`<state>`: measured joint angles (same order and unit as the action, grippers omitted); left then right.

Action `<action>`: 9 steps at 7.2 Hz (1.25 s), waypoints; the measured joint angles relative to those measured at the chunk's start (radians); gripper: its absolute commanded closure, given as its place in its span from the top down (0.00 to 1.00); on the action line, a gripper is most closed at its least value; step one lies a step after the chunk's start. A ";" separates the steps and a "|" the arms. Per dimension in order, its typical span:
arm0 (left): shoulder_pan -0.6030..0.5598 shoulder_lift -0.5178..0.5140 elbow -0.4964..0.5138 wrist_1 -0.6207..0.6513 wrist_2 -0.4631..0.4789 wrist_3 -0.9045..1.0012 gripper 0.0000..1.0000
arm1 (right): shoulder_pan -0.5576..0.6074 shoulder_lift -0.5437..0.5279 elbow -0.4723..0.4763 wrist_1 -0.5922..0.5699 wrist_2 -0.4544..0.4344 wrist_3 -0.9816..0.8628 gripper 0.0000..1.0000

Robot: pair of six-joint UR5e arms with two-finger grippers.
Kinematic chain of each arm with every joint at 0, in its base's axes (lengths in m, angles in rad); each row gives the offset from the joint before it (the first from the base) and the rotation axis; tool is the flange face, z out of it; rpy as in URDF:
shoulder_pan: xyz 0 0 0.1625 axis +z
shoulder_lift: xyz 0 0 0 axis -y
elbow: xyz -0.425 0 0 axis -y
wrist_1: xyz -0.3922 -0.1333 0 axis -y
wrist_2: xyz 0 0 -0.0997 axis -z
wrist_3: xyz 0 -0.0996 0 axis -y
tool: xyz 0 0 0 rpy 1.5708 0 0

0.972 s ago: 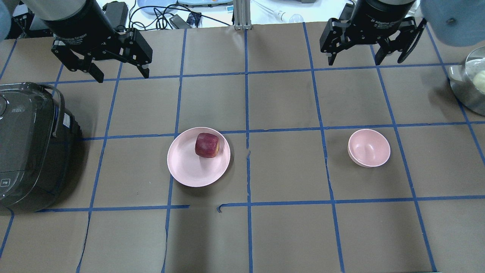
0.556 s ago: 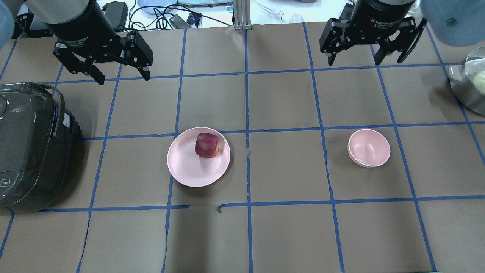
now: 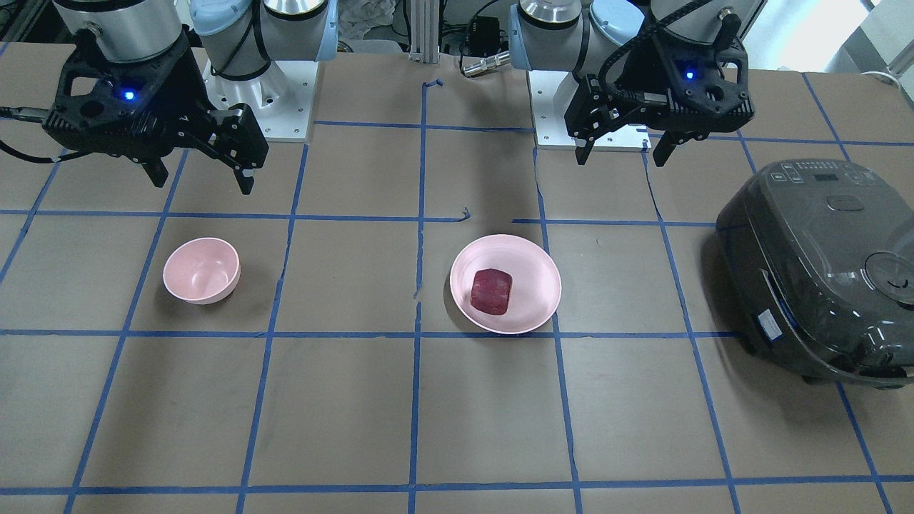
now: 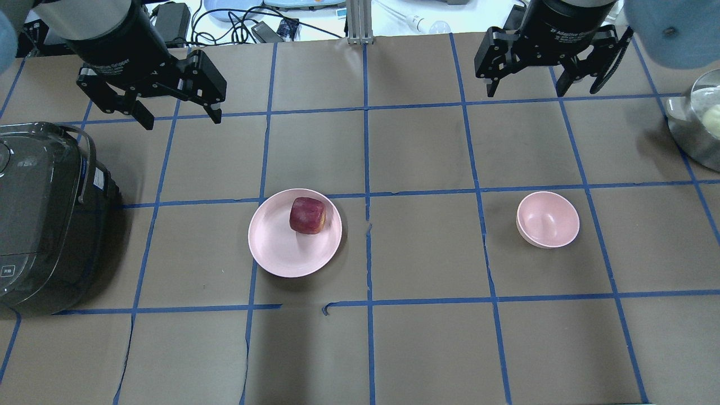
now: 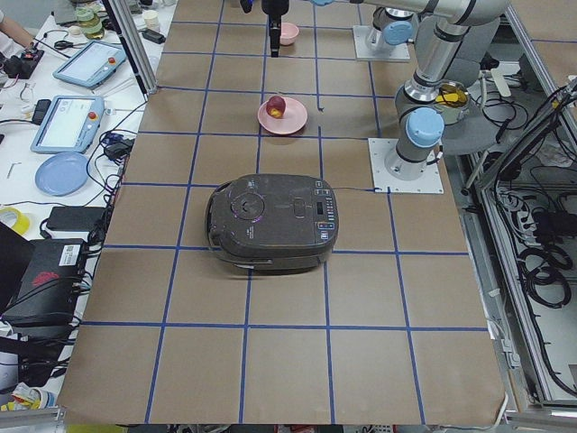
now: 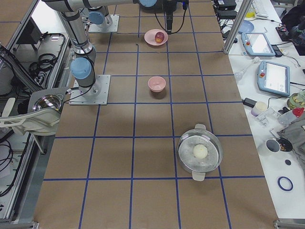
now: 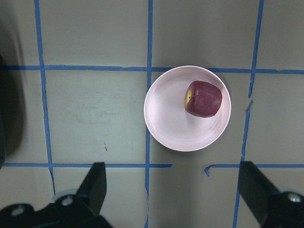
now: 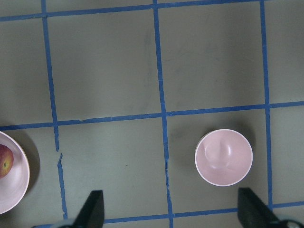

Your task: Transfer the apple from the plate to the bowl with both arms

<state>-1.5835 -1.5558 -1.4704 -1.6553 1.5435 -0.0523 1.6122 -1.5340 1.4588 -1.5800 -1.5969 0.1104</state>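
Left gripper (image 4: 181, 120), right gripper (image 4: 527, 90), one apple (image 4: 307, 215)

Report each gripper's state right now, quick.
Left gripper: open, holding nothing.
Right gripper: open, holding nothing.
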 measured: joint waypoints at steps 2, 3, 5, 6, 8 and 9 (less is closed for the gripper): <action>0.006 -0.006 -0.011 0.012 -0.001 0.000 1.00 | 0.000 0.000 0.000 0.000 0.000 0.000 1.00; 0.011 -0.008 -0.017 0.021 -0.001 0.000 1.00 | 0.000 0.000 0.000 0.000 0.000 0.000 1.00; 0.007 -0.010 -0.023 0.028 -0.001 0.001 0.99 | 0.000 0.000 0.000 0.000 0.000 0.000 1.00; 0.003 -0.010 -0.029 0.029 -0.003 0.003 0.98 | 0.000 0.000 0.000 0.001 0.000 0.000 1.00; 0.000 -0.009 -0.047 0.054 -0.001 0.019 0.93 | 0.000 0.000 0.000 0.001 0.000 0.000 1.00; -0.002 -0.006 -0.057 0.062 -0.001 0.019 0.93 | 0.000 0.000 0.000 0.002 0.000 0.000 1.00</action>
<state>-1.5860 -1.5622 -1.5277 -1.5931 1.5423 -0.0338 1.6122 -1.5335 1.4588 -1.5785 -1.5969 0.1104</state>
